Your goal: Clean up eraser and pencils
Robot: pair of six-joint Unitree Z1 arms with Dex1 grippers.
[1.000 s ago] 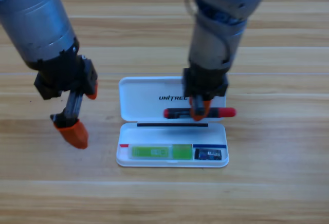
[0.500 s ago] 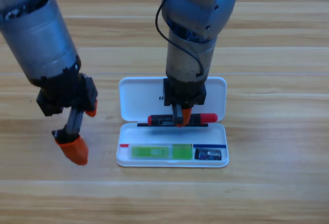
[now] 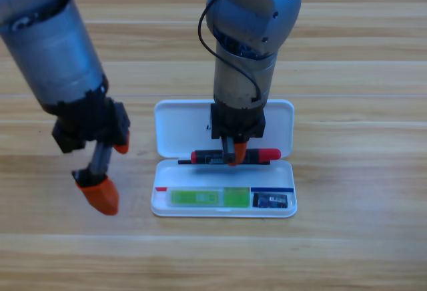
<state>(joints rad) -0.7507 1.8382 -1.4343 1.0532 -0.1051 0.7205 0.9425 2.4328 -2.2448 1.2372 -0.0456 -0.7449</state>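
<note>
Here, the right end effector (image 3: 234, 153) is clenching the black-and-red pencil (image 3: 235, 155) over the white case (image 3: 167, 131). The green pencil (image 3: 208, 197) and eraser (image 3: 271, 201) are lying inside. The left end effector (image 3: 105, 171) is hovering released over the table (image 3: 360, 71), left of the case.

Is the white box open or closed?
Open. The white case has its lid folded back flat on the table, and you can see the green pencil and eraser lying inside the tray.

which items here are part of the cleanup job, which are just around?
Job:
- black-and-red pencil, held by right gripper over the case hinge
- green pencil, in case tray
- eraser, in tray, right end
- white case, open

Around:
- left gripper, waiting left of case
- wooden table
</note>
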